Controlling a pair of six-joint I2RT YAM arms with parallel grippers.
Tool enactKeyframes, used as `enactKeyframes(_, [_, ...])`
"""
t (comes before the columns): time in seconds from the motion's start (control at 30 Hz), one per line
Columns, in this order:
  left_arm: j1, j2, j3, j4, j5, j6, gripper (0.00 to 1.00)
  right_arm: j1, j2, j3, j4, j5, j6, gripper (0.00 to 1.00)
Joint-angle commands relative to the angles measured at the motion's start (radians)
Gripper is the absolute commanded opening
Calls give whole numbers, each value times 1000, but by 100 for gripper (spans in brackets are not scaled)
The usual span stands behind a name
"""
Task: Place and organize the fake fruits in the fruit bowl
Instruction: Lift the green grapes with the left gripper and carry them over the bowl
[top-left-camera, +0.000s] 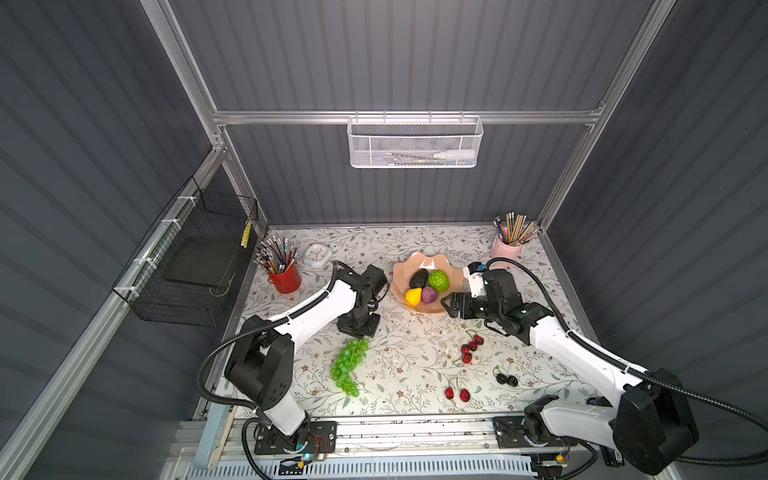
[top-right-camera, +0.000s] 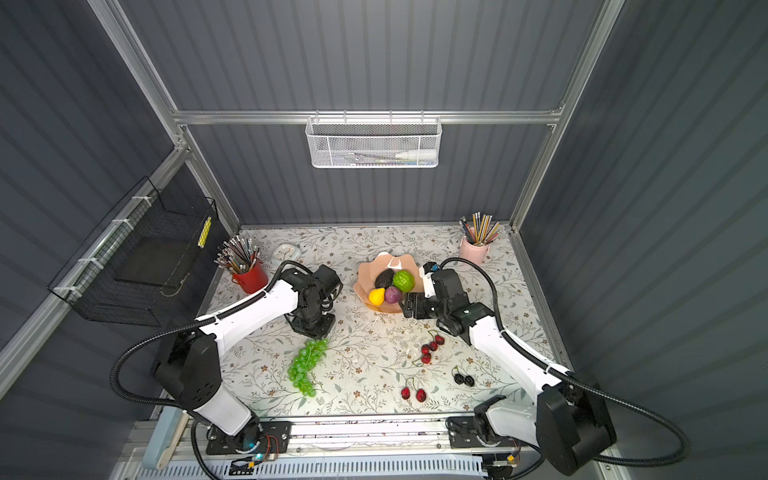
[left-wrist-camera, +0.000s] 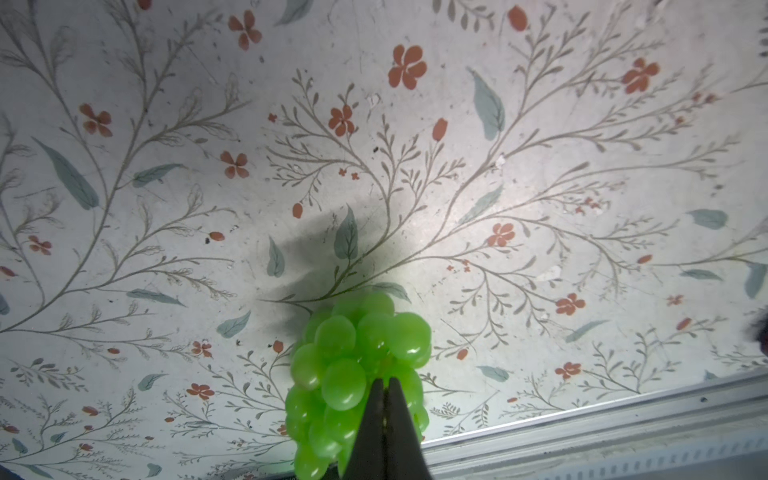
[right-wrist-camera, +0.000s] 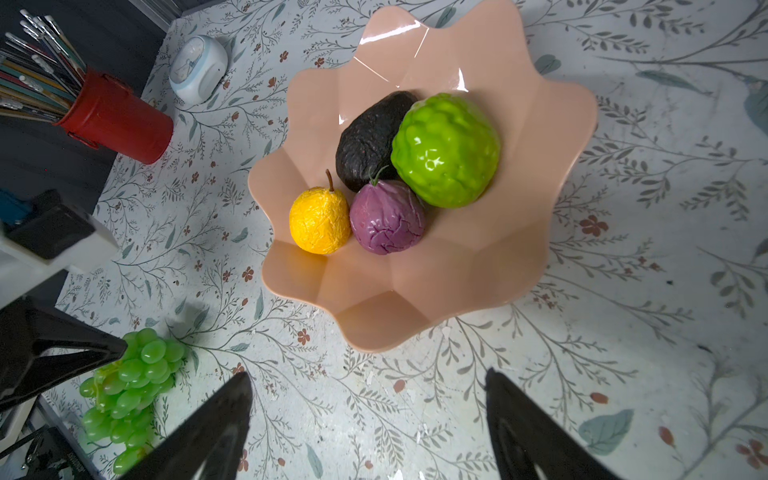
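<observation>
Four fruits (top-left-camera: 438, 280) sat in the fruit bowl (top-left-camera: 419, 262) at one o'clock. My left claw (left-wrist-camera: 385, 388) hung shut above the grape bunch (top-left-camera: 348, 365) at seven; right claw (right-wrist-camera: 368, 374) gaped empty. Cherries (top-left-camera: 471, 347) at five waited on the bench (top-left-camera: 407, 374).

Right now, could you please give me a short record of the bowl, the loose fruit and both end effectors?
fruit bowl: holds black avocado, bumpy green ball, purple fruit, yellow lemon
loose on table: grape bunch, red cherry cluster, red cherry pair, dark cherry pair
left end effector: shut above grape bunch
right end effector: open, beside fruit bowl
</observation>
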Motion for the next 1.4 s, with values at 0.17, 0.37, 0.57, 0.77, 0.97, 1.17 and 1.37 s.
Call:
enactKeyframes(0.17, [4,-86,69,-71,40,-9,0,0,1,22,7,-7,10,87])
enactKeyframes(0.37, [5,-117,182,-49,136,-20,0,0,-11,36,-1,5,6,87])
enactKeyframes(0.57, [7,-104,322,-63,171,4,0,-1,-22,43,-2,21,-1,87])
enactKeyframes(0.77, [8,-18,508,-37,267,8,0,-3,-66,55,19,29,25,87])
enactKeyframes(0.97, [7,151,775,-34,368,37,0,-22,-62,79,3,38,2,86])
enactKeyframes(1.17, [5,266,876,52,481,16,0,-31,-84,68,-7,35,5,86])
enactKeyframes(1.37, [5,341,882,187,535,-21,0,-56,-95,59,-22,39,-11,86])
